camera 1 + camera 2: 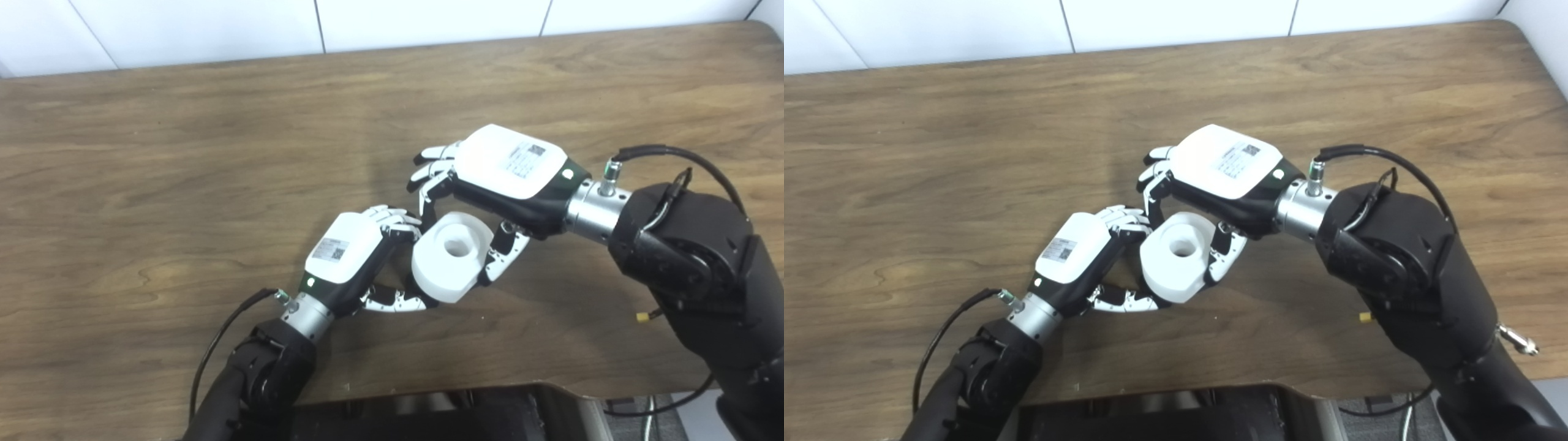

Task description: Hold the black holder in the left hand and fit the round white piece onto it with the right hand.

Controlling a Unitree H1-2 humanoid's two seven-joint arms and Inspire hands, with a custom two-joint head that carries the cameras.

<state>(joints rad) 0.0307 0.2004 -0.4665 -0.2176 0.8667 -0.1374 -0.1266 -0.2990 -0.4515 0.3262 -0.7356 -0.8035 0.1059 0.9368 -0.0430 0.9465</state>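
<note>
With my left hand (511, 177) gripping the white piece (452, 256) mid-table, toward the near edge, and my right hand (352, 257) curled beside it, holder hidden, I'd center the bore and press on squarely without tilting.

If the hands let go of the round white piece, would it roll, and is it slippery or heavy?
The white piece looks like a stiff, thick ring with a smooth curved wall, so it could roll if dropped on edge. Its matte plastic look suggests it is fairly light. The left hand spans it widely, so slipping seems possible.

White round piece (452, 256) — brown wood-grain table (184, 153) (white hands (349, 254), black-trimmed).
</note>
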